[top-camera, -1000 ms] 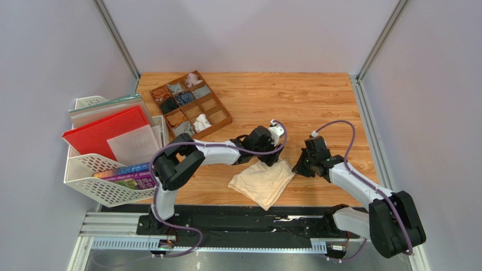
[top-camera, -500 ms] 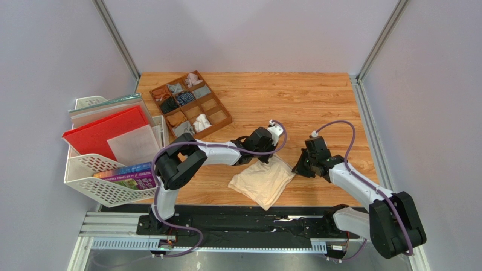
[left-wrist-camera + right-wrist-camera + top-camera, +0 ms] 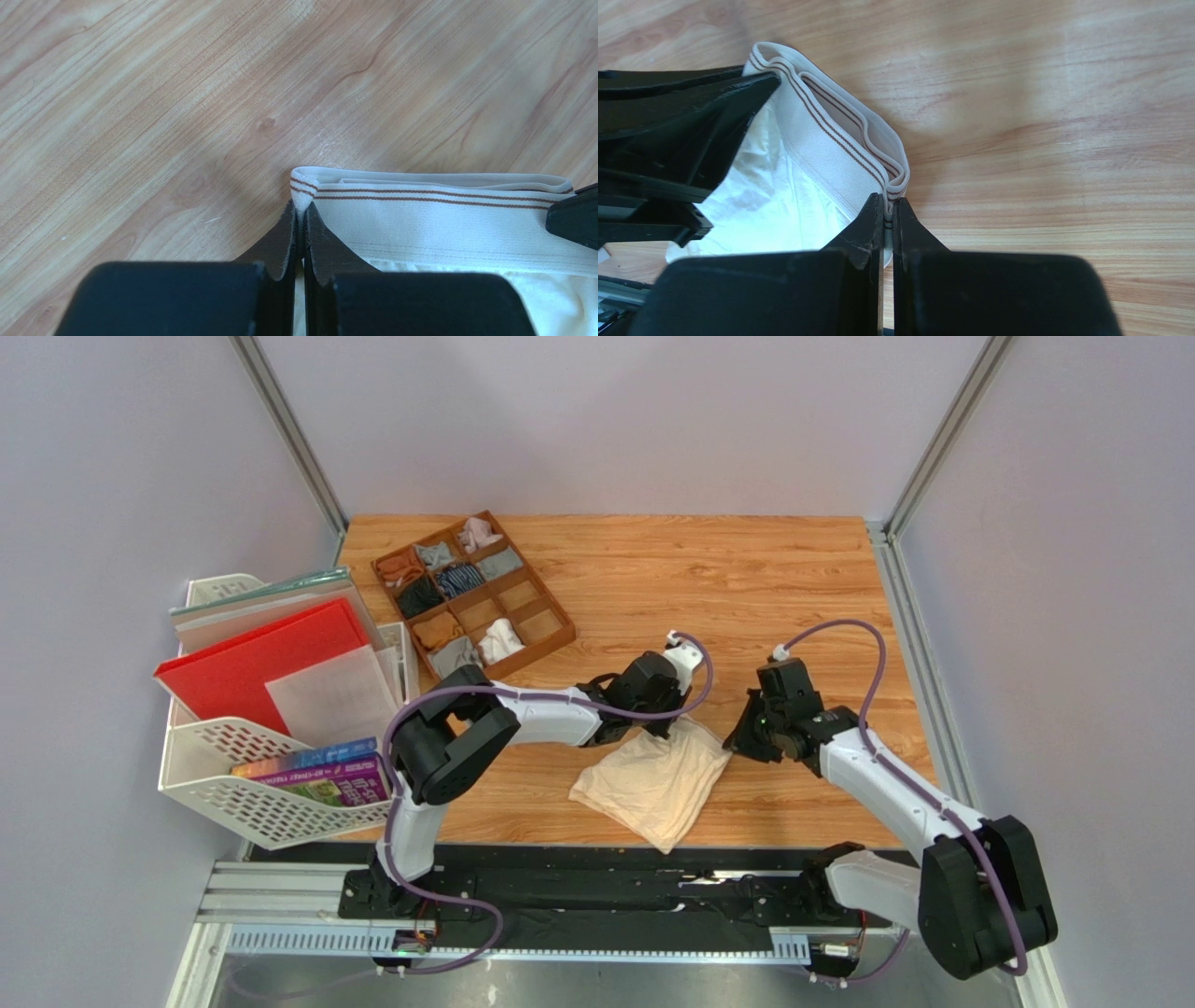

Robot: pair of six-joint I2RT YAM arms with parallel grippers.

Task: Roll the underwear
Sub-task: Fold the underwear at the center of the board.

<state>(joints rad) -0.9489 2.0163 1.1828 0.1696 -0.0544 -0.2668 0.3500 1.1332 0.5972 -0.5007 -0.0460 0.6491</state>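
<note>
The cream-beige underwear (image 3: 652,784) lies flat on the wooden table in front of the arms, its waistband at the far edge. My left gripper (image 3: 671,730) is shut on the waistband's left corner; the left wrist view shows the jaws (image 3: 299,210) pinching the brown-striped elastic (image 3: 435,210). My right gripper (image 3: 730,746) is shut on the waistband's other corner, with the striped band (image 3: 829,133) running away from its tips (image 3: 889,204). The left gripper's dark body (image 3: 675,119) shows at the left of the right wrist view.
A brown compartment tray (image 3: 540,602) with small rolled garments sits at the far left of the table. A white plastic basket (image 3: 211,770) holding a red folder (image 3: 253,665) and books stands off the table's left side. Bare wood (image 3: 786,588) lies beyond the grippers.
My left gripper has shut on the waistband corner. The waistband end has drawn slightly up and away from the arms' bases, and the right gripper shifted a little with it.
</note>
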